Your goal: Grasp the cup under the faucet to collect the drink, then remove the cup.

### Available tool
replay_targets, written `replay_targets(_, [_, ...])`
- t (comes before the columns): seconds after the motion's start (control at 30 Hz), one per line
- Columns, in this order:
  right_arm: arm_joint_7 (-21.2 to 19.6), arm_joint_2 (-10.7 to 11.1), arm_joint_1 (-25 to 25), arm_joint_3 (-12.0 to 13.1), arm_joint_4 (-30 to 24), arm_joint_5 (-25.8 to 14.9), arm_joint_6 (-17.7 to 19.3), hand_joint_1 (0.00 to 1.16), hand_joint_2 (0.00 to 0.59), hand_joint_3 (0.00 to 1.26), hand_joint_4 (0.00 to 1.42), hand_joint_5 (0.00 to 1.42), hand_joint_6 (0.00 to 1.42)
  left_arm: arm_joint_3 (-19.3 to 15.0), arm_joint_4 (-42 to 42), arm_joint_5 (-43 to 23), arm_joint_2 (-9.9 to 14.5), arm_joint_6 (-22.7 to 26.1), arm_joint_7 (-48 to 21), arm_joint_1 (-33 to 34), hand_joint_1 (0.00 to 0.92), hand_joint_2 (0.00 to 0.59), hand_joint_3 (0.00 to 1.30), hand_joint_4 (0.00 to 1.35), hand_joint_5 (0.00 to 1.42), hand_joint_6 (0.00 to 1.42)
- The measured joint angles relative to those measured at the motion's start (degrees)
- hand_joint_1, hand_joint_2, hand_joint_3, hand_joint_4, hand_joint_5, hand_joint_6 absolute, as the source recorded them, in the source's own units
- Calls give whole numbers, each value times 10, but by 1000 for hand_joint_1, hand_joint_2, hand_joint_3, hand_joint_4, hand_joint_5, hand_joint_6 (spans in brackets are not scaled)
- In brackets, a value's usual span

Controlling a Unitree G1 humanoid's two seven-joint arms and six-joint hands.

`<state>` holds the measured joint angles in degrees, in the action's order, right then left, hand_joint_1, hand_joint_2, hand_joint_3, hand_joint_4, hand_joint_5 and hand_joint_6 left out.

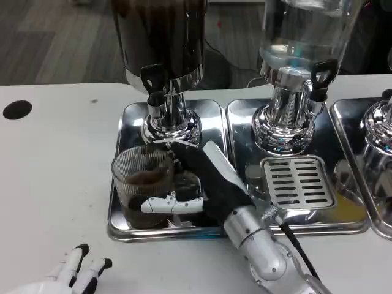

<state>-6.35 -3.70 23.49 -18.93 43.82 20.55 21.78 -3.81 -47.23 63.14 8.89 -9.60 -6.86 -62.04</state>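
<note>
A clear ribbed cup with dark drink in its bottom stands on the left steel drip tray, just in front of the dark dispenser's faucet. My right hand wraps around the cup from its right side, thumb across the front and fingers behind it. The right forearm runs down to the bottom edge. My left hand is held above the table at the bottom left, fingers apart and holding nothing.
A clear dispenser stands on the middle tray with a slotted grate in front of it. A third dispenser base is at the right edge. A black hole marks the table's far left.
</note>
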Motion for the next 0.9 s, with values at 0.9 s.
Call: replay_targets(0.9, [11, 23, -23, 16, -25, -10, 24, 832, 2, 404, 491, 550, 368, 4, 3, 0, 2, 7, -6, 14, 0, 102, 156, 0, 103, 329])
